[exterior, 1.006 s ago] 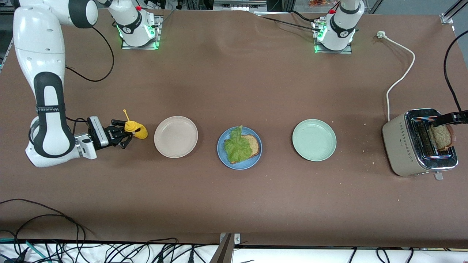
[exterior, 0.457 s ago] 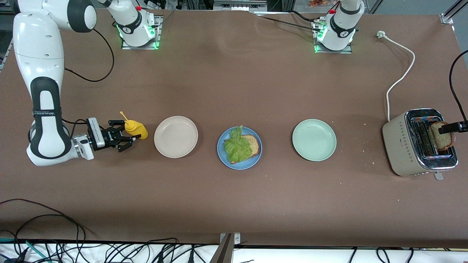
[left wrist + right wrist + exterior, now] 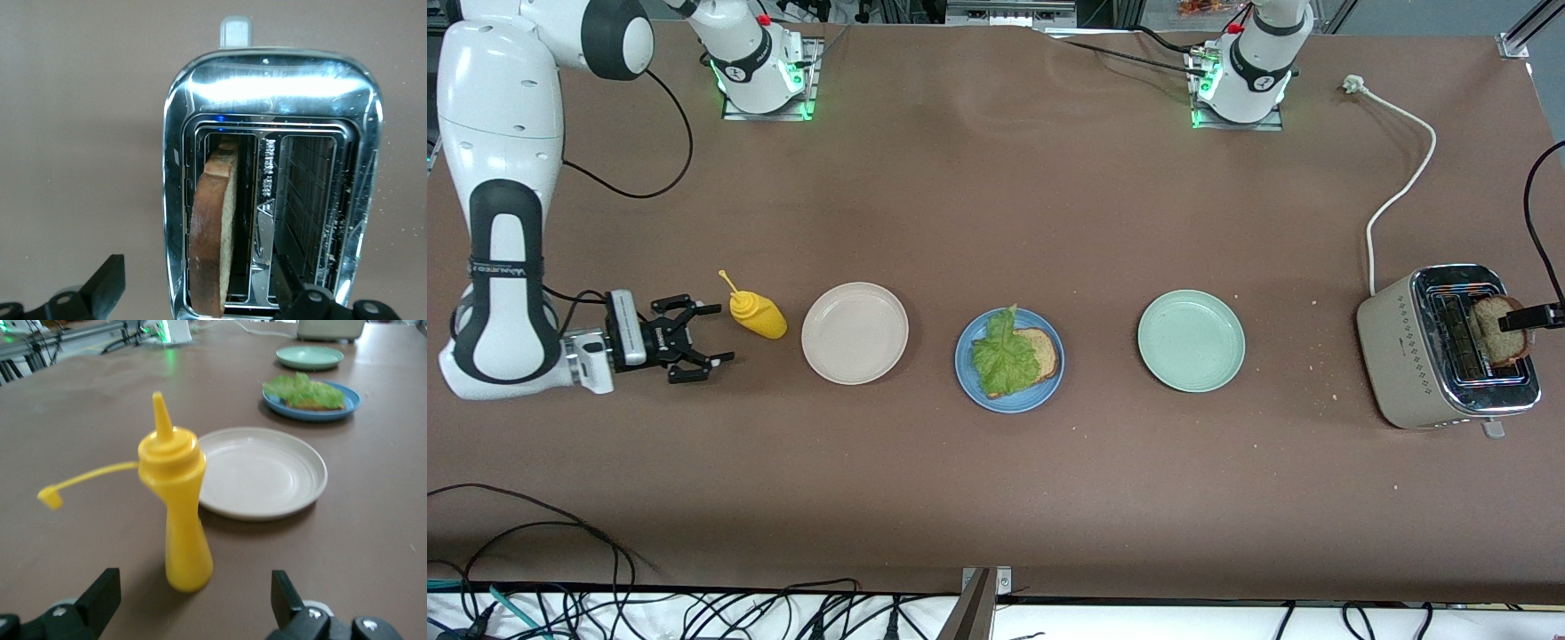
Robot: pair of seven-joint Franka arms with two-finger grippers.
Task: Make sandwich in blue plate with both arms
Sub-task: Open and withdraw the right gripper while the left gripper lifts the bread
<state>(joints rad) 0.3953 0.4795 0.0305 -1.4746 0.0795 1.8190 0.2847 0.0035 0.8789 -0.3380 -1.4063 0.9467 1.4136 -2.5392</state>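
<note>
The right gripper (image 3: 704, 335) is spread wide, nothing held, just beside the upright mustard bottle (image 3: 757, 315). The left gripper (image 3: 193, 283) is open around toast (image 3: 212, 233) in the toaster (image 3: 1423, 356).

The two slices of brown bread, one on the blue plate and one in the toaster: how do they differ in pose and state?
The brown bread slice on the round blue plate lies flat; the brown bread slice in the silver toaster stands on edge in a slot. The plate slice is partly covered by a ruffled green lettuce leaf; the toaster slice is bare. The plate sits mid-table; the toaster is at the left arm's end. Both have darker crusts.
</note>
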